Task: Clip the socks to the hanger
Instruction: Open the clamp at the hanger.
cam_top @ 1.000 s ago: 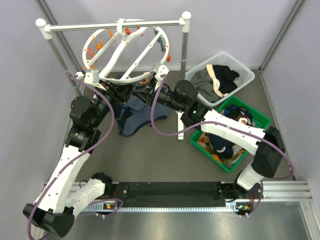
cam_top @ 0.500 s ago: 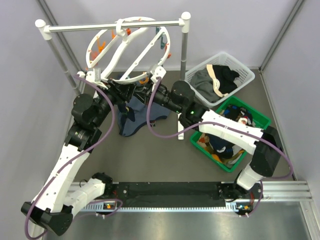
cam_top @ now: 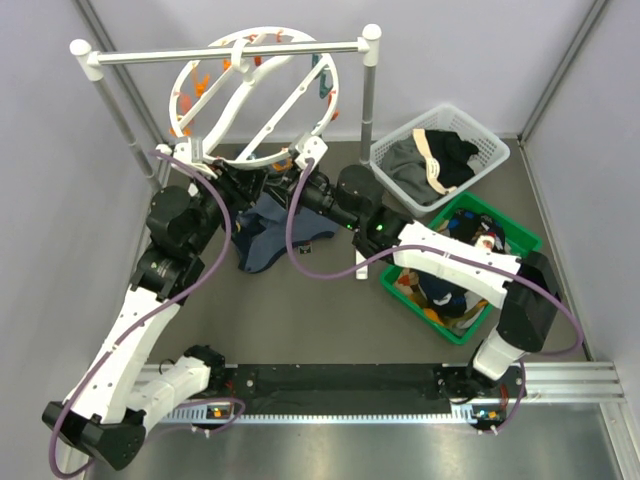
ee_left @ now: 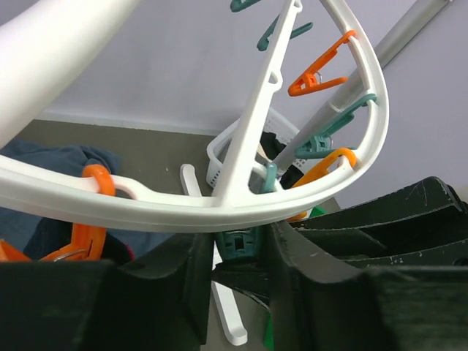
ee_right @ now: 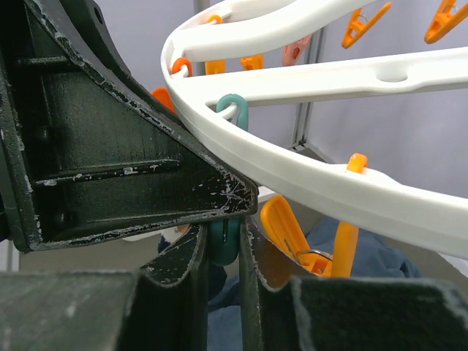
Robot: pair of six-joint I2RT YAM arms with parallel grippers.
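From above, the large round white plastic hanger, set with orange and teal clips, is seen hung tilted from the white straight-bar rack. Both arms are held up at its lower rim, above a blue-grey garment lying on the worktop. The small dark socks are seen in the green plastic crate (well apart from the hanger).

At the left wrist, a teal plastic clip under the hanger's rim is closely flanked by the black fingers of the left jaws. Whether it is pressed cannot be told.

At the right wrist, the right jaws are seen drawn nearly together. A teal plastic clip is pinched between their fingers, just below the rim, with the black body of the left jaws just beside.
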